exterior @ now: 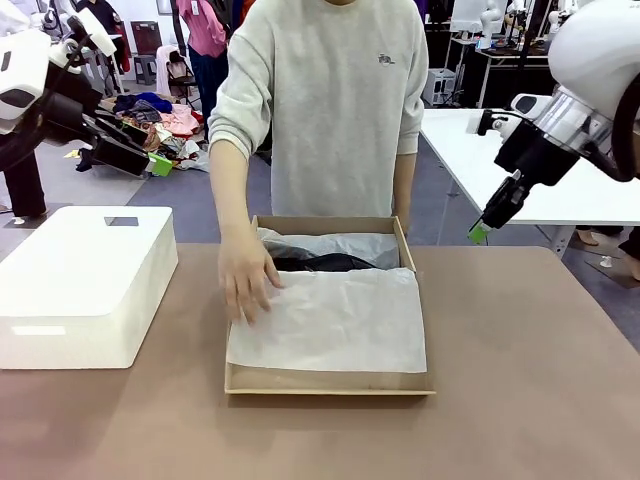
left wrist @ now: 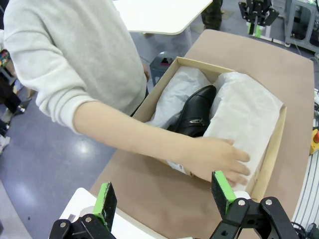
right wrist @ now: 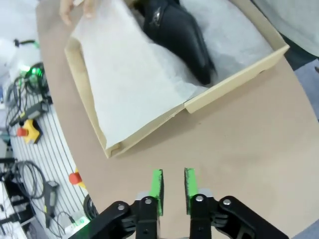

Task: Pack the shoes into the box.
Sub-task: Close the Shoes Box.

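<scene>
The box [exterior: 330, 383] lies open in the middle of the table, lined with white tissue paper [exterior: 335, 320]. A black glossy shoe [exterior: 320, 263] shows at its far end, half under the paper; its buckle is clear in the left wrist view [left wrist: 194, 112]. A person's hand [exterior: 245, 280] presses the tissue down at the box's left side. My left gripper [exterior: 150, 150] hangs high at the far left, jaws wide open and empty [left wrist: 167, 191]. My right gripper [exterior: 480, 232] hovers high right of the box, its pads [right wrist: 157, 186] closed to a narrow slit with nothing between them.
A large white plastic bin [exterior: 85, 280] with a lid stands on the left of the table. The person stands at the far edge behind the box. A white table [exterior: 520, 170] stands behind at the right. Bare brown tabletop [exterior: 520, 350] lies right of the box.
</scene>
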You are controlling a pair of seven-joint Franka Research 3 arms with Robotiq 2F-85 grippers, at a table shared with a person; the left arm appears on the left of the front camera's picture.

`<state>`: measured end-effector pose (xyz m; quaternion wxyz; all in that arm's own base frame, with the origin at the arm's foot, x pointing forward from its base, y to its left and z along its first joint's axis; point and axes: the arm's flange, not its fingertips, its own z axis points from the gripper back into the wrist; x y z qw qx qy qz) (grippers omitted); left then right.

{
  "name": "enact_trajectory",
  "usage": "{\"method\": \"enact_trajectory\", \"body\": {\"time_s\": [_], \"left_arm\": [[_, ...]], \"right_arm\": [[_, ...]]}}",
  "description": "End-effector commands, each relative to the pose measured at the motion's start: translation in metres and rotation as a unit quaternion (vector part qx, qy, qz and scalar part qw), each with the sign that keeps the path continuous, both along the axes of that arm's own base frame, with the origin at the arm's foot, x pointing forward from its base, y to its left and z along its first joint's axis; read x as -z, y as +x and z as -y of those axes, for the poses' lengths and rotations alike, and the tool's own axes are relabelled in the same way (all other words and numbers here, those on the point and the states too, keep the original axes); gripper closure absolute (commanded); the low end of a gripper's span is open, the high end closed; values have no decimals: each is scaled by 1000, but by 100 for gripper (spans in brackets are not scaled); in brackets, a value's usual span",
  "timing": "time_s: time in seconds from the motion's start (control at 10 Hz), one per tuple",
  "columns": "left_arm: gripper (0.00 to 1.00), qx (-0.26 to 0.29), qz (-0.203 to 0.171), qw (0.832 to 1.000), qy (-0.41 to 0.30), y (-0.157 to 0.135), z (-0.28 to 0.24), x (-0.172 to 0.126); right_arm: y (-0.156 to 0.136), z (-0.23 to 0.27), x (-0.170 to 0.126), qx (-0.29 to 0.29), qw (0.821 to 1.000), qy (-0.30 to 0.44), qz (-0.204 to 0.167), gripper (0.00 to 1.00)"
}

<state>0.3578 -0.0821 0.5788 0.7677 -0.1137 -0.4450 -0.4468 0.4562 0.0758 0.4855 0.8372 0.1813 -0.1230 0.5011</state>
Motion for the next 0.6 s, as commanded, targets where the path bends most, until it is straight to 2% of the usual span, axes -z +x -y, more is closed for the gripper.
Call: {"method": "enact_trajectory", "body": {"time_s": [0.0,0.3,0.4,0.5], "left_arm": [[0,2,-1,1000,-4,0,-1,0],[0,2,-1,1000,-4,0,-1,0],[0,2,-1,1000,-4,0,-1,0],[0,2,-1,1000,-4,0,-1,0]], "right_arm": [[9,5,0,-54,999,10,5,100],[7,2,-1,-92,996,-3,0,100],[3,0,-4,-60,998,-30,2,100],[4,0,4,-67,998,-2,-4,100]]}}
